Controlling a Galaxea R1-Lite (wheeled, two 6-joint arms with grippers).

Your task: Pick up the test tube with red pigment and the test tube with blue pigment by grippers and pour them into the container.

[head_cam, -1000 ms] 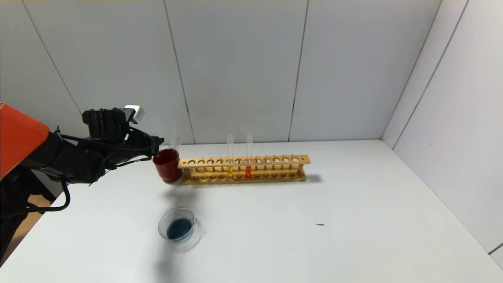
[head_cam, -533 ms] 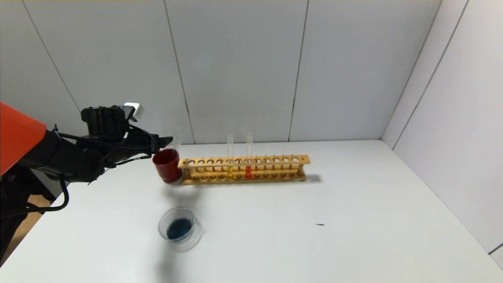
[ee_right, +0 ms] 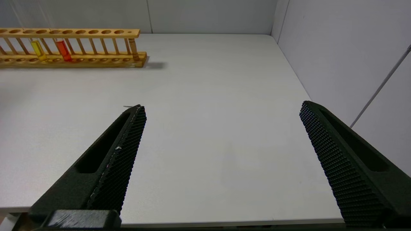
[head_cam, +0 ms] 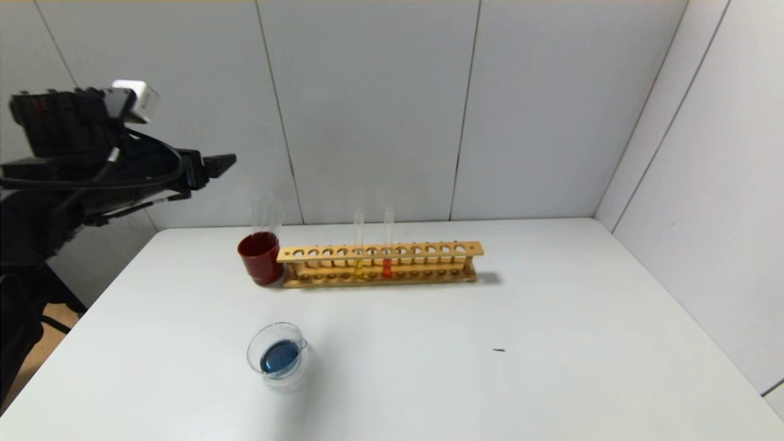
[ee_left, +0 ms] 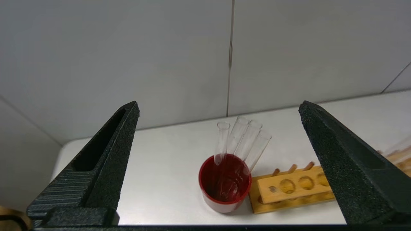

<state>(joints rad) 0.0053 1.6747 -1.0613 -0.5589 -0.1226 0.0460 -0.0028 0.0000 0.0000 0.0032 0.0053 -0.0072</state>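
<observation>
Jaws of the left gripper (ee_left: 218, 106) stand wide apart and hold nothing; we note the same for the right gripper (ee_right: 221, 107), spread wide and empty.

We find the left gripper raised high at the table's (head_cam: 551, 318) left edge, well above and to the left of the red cup (head_cam: 260, 258), its tips pointing toward the back wall. The right gripper does not show in the head view; its own camera places it well above the near right part of the table, well apart from the rack (head_cam: 380, 263).

The cup stands touching the left end of the wooden rack. We count four clear tubes (ee_left: 242, 141) leaning in it, with no liquid that we can make out.

In the rack, two tubes stand upright near the middle with one empty hole between them: the yellow tube (head_cam: 358, 245) on the left, the red tube (head_cam: 388, 244) on the right, orange-red liquid at its bottom.

The glass dish (head_cam: 278, 355) sits on the table in front of the cup, well apart from it, with dark blue liquid pooled inside. We cannot identify a tube with blue liquid anywhere.

A small dark speck (head_cam: 499, 350) lies on the table right of centre.
</observation>
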